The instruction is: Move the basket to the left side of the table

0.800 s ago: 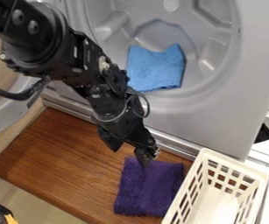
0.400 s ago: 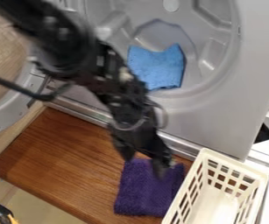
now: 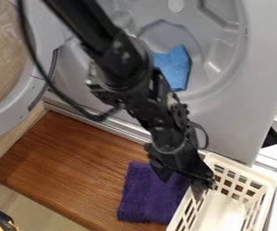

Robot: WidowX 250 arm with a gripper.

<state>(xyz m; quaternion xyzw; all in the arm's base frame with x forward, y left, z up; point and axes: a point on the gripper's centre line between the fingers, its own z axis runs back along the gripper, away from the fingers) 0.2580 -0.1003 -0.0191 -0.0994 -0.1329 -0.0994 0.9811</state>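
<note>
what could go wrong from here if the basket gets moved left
The pincer is open by the near-left rim of the basket, with the purple cloth right beside it, so it might snag cloth instead of, or along with, the rim.

That cloth lies on the board just left of the basket; a low slide could bunch it up or tip the basket.

The basket's far end sits close to the washer and may scrape it.

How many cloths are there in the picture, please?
2: a blue cloth inside the grey drum, and a purple cloth on the wooden board. The arm could hide another.
</note>
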